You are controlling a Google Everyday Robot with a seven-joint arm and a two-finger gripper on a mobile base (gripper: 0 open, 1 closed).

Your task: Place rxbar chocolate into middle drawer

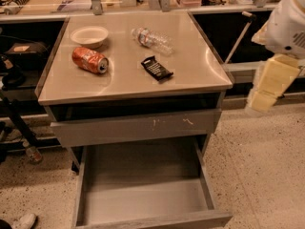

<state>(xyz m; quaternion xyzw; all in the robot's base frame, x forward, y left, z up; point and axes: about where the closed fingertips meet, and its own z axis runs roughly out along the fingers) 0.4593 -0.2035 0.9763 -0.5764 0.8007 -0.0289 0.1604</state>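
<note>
The rxbar chocolate point(156, 68), a small flat black wrapper with white lines, lies on the cabinet top right of centre. The middle drawer point(143, 202), a wide grey tray with a smooth floor and low walls, stands pulled out at the bottom and holds nothing. My gripper point(269, 82), pale yellow under a white arm, hangs at the right edge of the view. It is beside the cabinet's right side, apart from the bar, and holds nothing that I can see.
A crushed red can point(90, 60), a white bowl point(89, 35) and a clear plastic bottle point(152, 39) lie on the top. A taller grey drawer front with pale scratches point(138, 127) sits above the open drawer. Dark shelving and cables stand at the left.
</note>
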